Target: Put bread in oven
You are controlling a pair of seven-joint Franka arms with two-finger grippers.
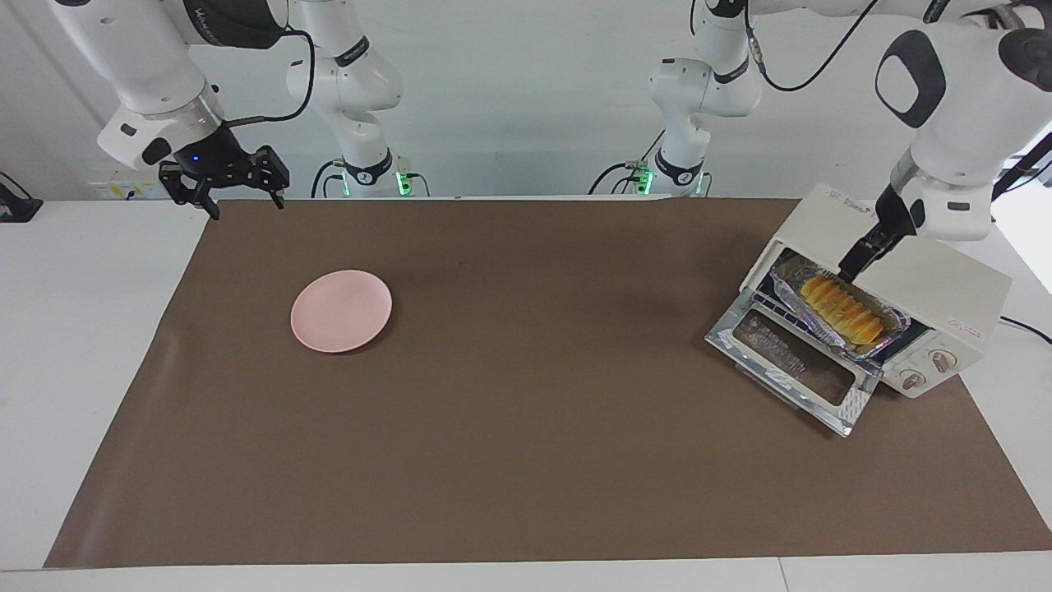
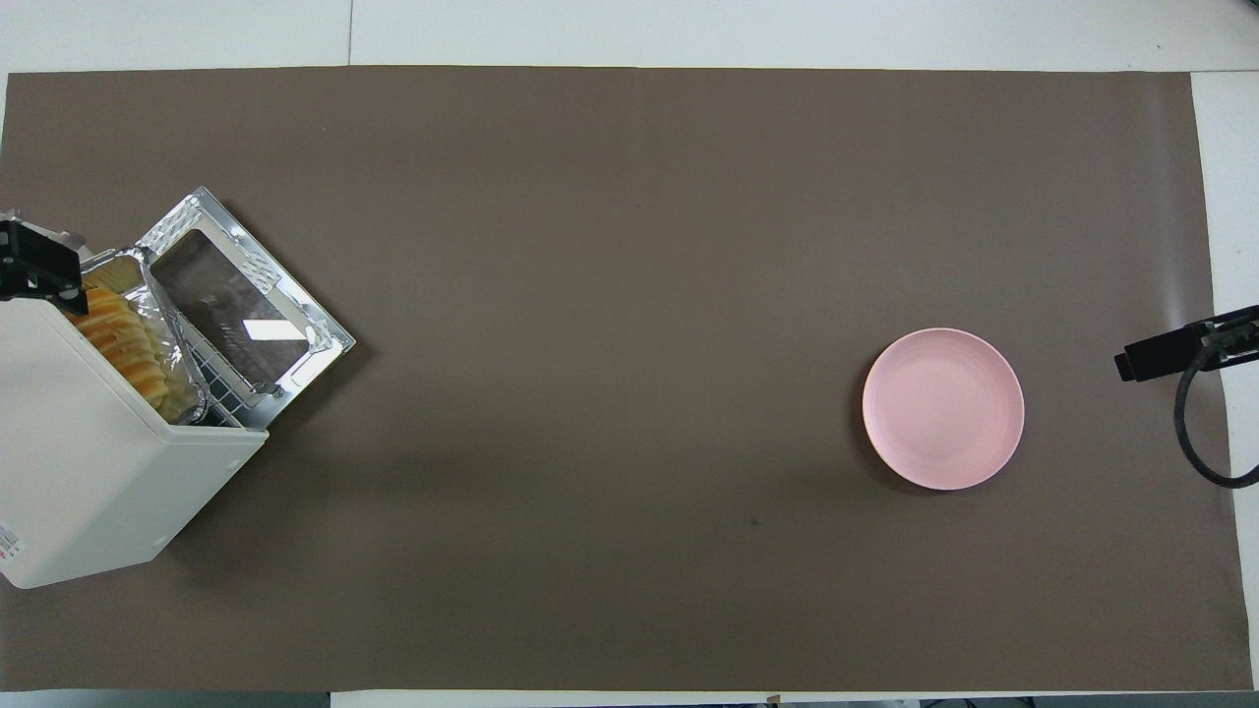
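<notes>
The bread (image 1: 842, 309) is a ridged yellow-orange loaf lying in a crinkled foil tray (image 1: 791, 275) on the rack inside the oven (image 1: 933, 284). The cream-white oven stands at the left arm's end of the table with its glass door (image 1: 793, 362) dropped open. My left gripper (image 1: 851, 267) is at the oven's mouth, its tips well above the tray. In the overhead view the bread (image 2: 123, 339) shows in the oven (image 2: 89, 472) under the left gripper (image 2: 37, 273). My right gripper (image 1: 245, 200) is open and empty, up over the mat's edge at the right arm's end.
A round pink plate (image 1: 341, 311) sits empty on the brown mat (image 1: 526, 427) toward the right arm's end; it also shows in the overhead view (image 2: 943, 408). The open oven door (image 2: 241, 315) juts out over the mat.
</notes>
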